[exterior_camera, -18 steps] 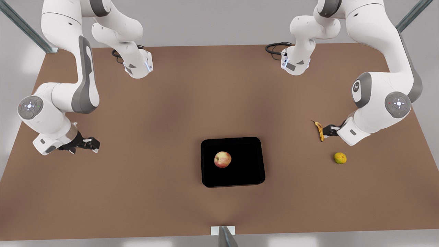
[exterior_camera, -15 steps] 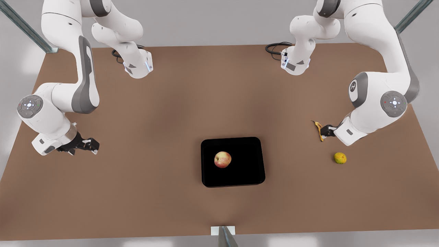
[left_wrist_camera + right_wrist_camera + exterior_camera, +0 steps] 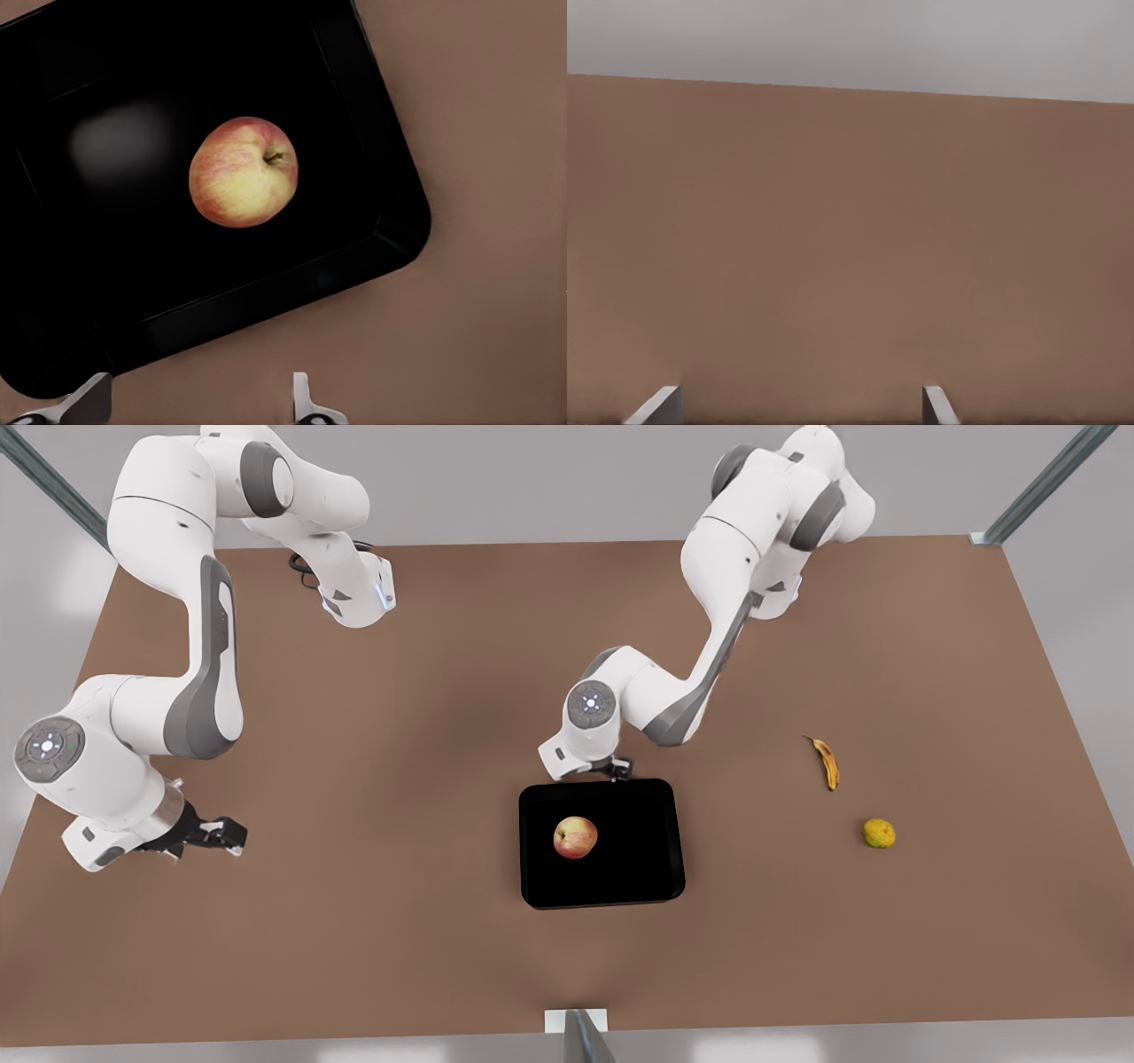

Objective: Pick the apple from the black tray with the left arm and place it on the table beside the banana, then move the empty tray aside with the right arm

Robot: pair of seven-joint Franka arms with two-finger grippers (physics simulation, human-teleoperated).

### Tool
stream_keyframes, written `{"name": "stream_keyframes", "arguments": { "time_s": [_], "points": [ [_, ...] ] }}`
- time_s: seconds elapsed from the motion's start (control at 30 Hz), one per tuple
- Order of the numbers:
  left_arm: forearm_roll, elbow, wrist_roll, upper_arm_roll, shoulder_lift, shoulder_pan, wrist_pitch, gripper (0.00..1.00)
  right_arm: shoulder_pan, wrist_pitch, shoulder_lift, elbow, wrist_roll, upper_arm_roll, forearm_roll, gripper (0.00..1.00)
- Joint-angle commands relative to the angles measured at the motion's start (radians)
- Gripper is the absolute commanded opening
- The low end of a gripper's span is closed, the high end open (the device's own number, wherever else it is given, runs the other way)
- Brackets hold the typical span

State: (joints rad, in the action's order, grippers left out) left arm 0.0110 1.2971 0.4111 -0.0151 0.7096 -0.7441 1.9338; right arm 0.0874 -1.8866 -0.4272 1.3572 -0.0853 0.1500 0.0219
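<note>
My brown desk (image 3: pixel 399 921) holds the black tray (image 3: pixel 620 886) at lower centre, the apple (image 3: pixel 575 837) inside it. Banana (image 3: pixel 827 762) lies far right. My left end effector (image 3: pixel 620 771) hovers open at the tray's top edge; the right one (image 3: pixel 226 834) waits open, lower left. Next, I descend onto the apple.

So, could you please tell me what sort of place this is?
Probably a simulated robot test bench: a bare brown table with metal frame posts, two white arms, and a black tray with an apple, plus a banana and a small citrus fruit.
</note>
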Motion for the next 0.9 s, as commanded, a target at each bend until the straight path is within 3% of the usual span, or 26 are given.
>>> {"name": "stream_keyframes", "arguments": {
  "time_s": [0.0,0.1,0.23,0.33,0.87],
  "points": [
    [-0.002,0.004,0.689,0.001,0.022,-0.018,0.165,1.00,0.000,0.064,0.001,-0.001,-0.011,0.000,0.003,1.00],
    [-0.008,-0.010,0.753,-0.017,0.073,-0.021,0.297,1.00,0.000,0.064,0.001,-0.001,-0.011,0.000,0.003,1.00],
    [-0.010,-0.122,0.698,-0.062,0.096,0.015,0.278,1.00,0.000,0.064,-0.002,-0.001,-0.011,0.000,0.003,1.00],
    [-0.060,-0.119,0.701,-0.060,0.168,-0.034,0.320,1.00,0.000,0.064,-0.002,-0.001,-0.011,0.000,0.001,1.00],
    [-0.085,-0.121,0.534,-0.065,0.248,-0.012,0.398,1.00,0.000,0.064,-0.007,-0.001,-0.011,-0.001,0.001,1.00]
  ]
}}
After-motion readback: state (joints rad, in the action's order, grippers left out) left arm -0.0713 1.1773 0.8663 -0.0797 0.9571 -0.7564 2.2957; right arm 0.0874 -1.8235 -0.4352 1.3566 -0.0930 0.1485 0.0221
